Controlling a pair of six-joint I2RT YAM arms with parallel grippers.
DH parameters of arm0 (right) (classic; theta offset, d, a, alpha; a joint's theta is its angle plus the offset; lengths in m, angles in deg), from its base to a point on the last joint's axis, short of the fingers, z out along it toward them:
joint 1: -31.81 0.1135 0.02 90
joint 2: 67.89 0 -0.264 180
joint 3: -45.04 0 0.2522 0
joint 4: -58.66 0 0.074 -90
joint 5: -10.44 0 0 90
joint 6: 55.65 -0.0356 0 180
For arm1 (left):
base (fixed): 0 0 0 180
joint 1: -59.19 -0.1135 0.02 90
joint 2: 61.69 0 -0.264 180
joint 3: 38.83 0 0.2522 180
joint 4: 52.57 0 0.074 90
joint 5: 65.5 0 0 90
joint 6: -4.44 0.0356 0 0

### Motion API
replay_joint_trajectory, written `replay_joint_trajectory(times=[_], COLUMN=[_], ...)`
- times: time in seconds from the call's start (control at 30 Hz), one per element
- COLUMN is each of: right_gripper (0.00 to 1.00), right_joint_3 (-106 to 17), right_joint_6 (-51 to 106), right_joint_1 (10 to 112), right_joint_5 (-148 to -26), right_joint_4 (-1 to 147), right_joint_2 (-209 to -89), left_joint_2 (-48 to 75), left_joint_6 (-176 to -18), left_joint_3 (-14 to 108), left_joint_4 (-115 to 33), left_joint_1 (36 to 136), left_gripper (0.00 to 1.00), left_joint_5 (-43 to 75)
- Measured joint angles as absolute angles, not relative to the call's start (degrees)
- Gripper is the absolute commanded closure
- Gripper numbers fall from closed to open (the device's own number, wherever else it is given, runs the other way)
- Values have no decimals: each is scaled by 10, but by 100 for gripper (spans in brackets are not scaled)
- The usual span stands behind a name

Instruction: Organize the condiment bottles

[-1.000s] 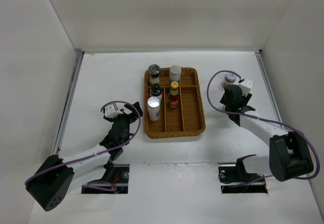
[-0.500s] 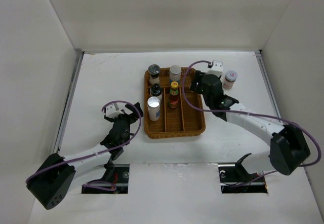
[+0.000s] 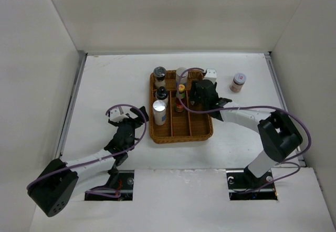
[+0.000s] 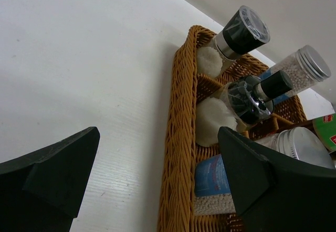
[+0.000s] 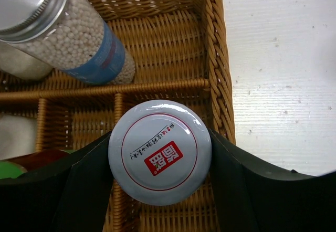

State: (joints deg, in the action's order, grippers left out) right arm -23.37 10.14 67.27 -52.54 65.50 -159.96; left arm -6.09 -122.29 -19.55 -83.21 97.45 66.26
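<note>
Right wrist view: my right claw (image 5: pixel 159 144) clamped 1 pale-lidded jar (image 5: pixel 160 161) above the right column of the wicker basket (image 5: pixel 219 80). My left claw (image 4: pixel 158 137) stood released, just left of the basket. 1 other jar (image 3: pixel 238 82) stood on the table (image 3: pixel 115 80), right of the basket.

From above, the right gripper (image 3: pixel 201 94) and its wrist housing hang over the right side of the brown woven wicker basket (image 3: pixel 178 137), so the short jar with the white lid and red stamp (image 5: pixel 160 152) between its fingers can't be seen there at all. The right wrist camera shows only that lid, with the jar's body hidden beneath it. The dark fingers (image 5: pixel 79 185) run off the bottom edge, and the silver-capped shaker of white beads (image 5: pixel 73 35) is cut by the top corner.
</note>
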Motion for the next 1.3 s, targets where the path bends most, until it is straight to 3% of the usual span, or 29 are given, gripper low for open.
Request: replay_joint_trajectory(times=[0.27, 0.7, 0.87, 1.07, 1.3], right_gripper=[23, 18, 0, 0, 0], right_joint_3=[-237, -244, -226, -239, -332], right_joint_6=[102, 101, 110, 142, 162], right_joint_1=[681, 666, 560, 409, 358], right_joint_5=[-502, -478, -472, -482, -564], right_joint_4=[651, 647, 643, 646, 681], right_joint_2=[-1629, -1518, -1480, -1541, -1669], left_joint_2=[-46, -46, -47, -47, -42], left_joint_6=[-1223, -1224, -1224, -1224, -1224], left_joint_3=[-196, -196, -196, -196, -196], left_joint_4=[-832, -832, -832, -832, -832], left_joint_1=[974, 971, 971, 971, 967], left_gripper=[0, 0, 0, 0, 0], left_joint_5=[658, 654, 652, 652, 651])
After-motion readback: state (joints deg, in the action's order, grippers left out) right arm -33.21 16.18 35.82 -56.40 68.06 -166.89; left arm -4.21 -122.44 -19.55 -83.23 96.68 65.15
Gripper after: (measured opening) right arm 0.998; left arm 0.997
